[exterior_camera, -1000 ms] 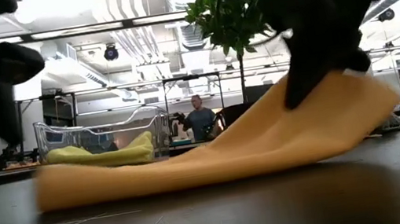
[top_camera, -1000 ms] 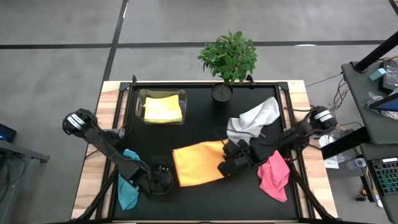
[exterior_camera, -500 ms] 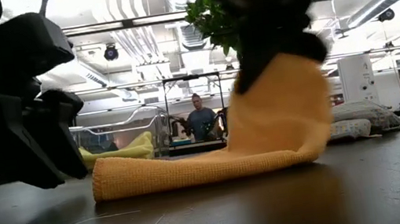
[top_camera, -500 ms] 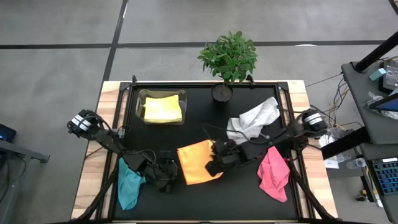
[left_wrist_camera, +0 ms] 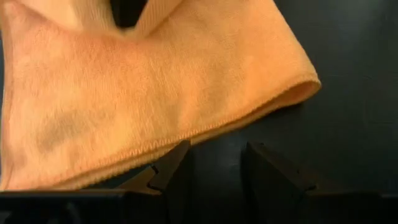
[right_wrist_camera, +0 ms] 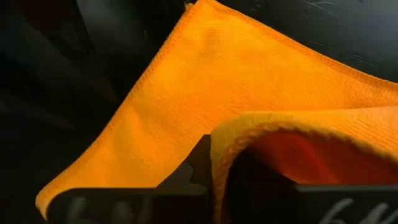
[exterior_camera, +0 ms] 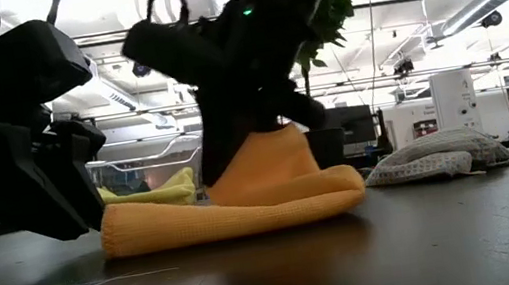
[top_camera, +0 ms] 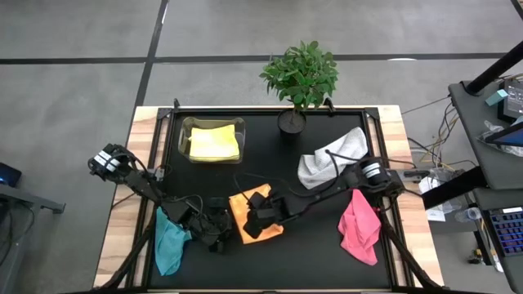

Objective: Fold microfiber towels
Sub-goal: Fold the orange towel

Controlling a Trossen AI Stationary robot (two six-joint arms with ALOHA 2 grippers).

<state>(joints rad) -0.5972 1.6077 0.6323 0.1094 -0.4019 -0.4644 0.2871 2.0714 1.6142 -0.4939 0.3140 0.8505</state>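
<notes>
Orange towel (top_camera: 243, 222): we find it on the table (top_camera: 327, 253), half doubled; one edge is lifted and arched over the flat layer, because the right claw carries that edge across to make the fold.
Right claw (top_camera: 260, 214): clamped together on the raised orange edge, directly above the lower layer; held low so the flap lands square, we judge.
Left claw (top_camera: 214, 237): just beside the towel's folded edge, low at the table; its fingers (left_wrist_camera: 174, 171) stand a little apart with nothing between them, the cloth lying just ahead of them. We take it as placed to steady or pin that edge.
Teal towel (top_camera: 168, 249): crumpled, behind the left claw at the table's edge, waiting.
Pink towel (top_camera: 359, 229): heaped well behind the right claw, beside its arm, unfolded.
White-grey towel (top_camera: 331, 159): loose heap beyond the right arm.
Yellow towel (top_camera: 214, 144): folded, lying in the clear box (top_camera: 186, 124), well beyond both claws; we count it finished.
Plant (top_camera: 300, 75): potted, at the far edge, clear of the work.
</notes>
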